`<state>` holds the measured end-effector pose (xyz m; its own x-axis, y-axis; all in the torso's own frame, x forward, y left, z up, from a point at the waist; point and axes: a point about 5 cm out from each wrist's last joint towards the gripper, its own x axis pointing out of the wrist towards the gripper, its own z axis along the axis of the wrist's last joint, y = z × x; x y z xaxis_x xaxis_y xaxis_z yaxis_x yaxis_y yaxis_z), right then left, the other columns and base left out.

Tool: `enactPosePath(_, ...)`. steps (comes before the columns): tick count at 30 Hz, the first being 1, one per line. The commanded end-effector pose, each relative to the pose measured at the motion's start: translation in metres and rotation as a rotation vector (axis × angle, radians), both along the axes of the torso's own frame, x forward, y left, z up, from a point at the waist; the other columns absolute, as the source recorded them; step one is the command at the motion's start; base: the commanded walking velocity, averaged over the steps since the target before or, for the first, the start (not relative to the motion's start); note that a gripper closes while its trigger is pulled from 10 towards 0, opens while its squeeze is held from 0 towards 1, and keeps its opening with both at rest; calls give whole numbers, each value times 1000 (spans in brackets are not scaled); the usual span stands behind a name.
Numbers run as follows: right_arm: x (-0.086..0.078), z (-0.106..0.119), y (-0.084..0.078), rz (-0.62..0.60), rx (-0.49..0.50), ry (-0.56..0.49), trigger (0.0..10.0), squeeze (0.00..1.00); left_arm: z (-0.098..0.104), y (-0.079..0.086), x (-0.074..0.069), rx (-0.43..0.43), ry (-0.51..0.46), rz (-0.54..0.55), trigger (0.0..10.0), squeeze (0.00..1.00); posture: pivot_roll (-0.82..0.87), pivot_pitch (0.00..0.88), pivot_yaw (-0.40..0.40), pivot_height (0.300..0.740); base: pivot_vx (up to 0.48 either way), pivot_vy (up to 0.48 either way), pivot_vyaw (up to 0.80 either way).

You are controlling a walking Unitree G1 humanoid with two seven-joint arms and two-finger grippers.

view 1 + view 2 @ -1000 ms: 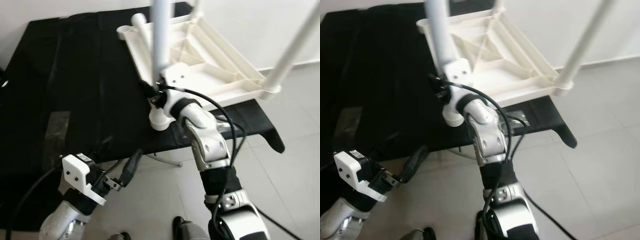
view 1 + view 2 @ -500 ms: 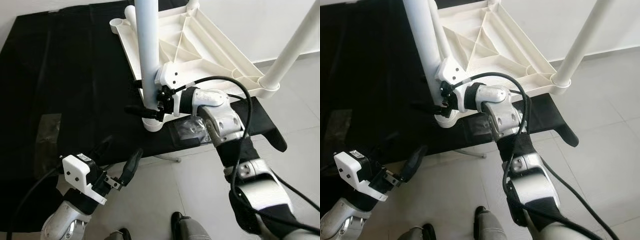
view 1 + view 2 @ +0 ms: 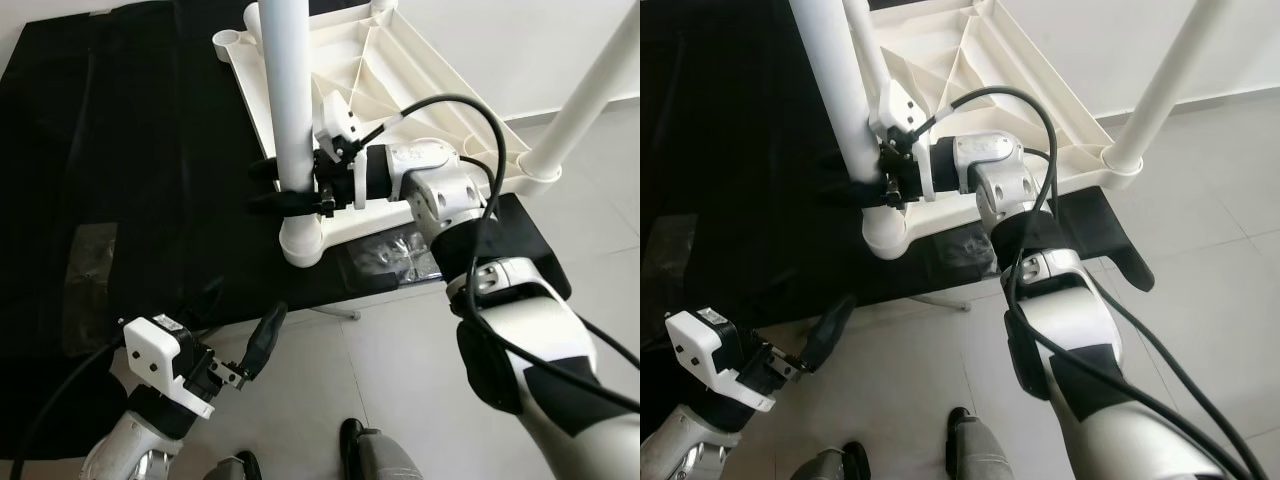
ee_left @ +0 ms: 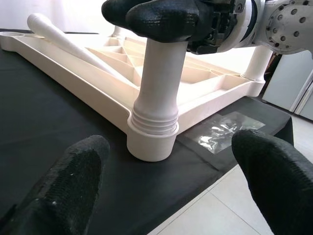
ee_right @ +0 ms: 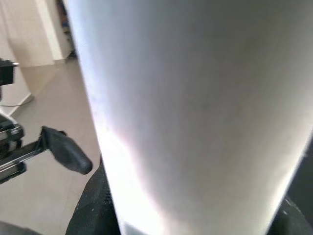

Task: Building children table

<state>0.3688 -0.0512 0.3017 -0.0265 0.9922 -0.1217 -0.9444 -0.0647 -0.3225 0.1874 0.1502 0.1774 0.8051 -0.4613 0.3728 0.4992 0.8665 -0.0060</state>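
Nearest, low on the left, the left gripper [image 3: 243, 350] hangs over the tiled floor [image 3: 400, 380] just short of the near edge of the black cloth [image 3: 120, 180], its two black fingers [image 4: 73, 176] spread wide with nothing between them, aimed at the corner socket [image 3: 302, 240]. That socket belongs to the upturned white tabletop [image 3: 400, 100], which lies ribbed underside up on the right part of the cloth. A white table leg [image 3: 287, 90] stands upright in the socket, long axis vertical, threaded end down in the collar. The right gripper [image 3: 282, 187] reaches in from the right and clamps that leg just above the socket, one finger on each side. A clear plastic bag [image 3: 395, 255] lies on the cloth just near of the tabletop's edge. Farther right, another leg [image 3: 590, 95] rises tilted from the right corner. At the far left corner a loose leg [image 4: 63, 41] lies flat across the tabletop.
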Motion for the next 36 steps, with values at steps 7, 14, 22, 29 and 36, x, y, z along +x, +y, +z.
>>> enactPosePath(7, 5, -3, -4, -35, 52, 4, 0, 0, -4, 0, -1, 9, 23, 2, 10000, 0, -23, 295, -31, 740, 0, 0, 0)
enactPosePath(14, 14, -32, -20, -410, 118, 9, 0, 0, -5, -1, 0, 5, 21, 2, 10000, 0, -30, 289, -40, 740, 0, 0, 0)
enactPosePath(22, -21, -90, -1, -1119, 250, 77, 0, 0, -6, -1, 5, 19, 18, -7, 10000, 0, -40, 256, -28, 740, 0, 0, 0)
enactPosePath(29, -6, -72, 23, -998, 258, 51, 0, 0, -7, 0, 6, 20, 13, 6, 10000, 0, -13, 250, -33, 740, 0, 0, 0)
enactPosePath(36, -9, -30, 22, -740, 328, -5, 10000, 1000, -5, -1, 5, 18, 10, 6, 10000, 0, 5, 261, -32, 740, 0, 0, 0)
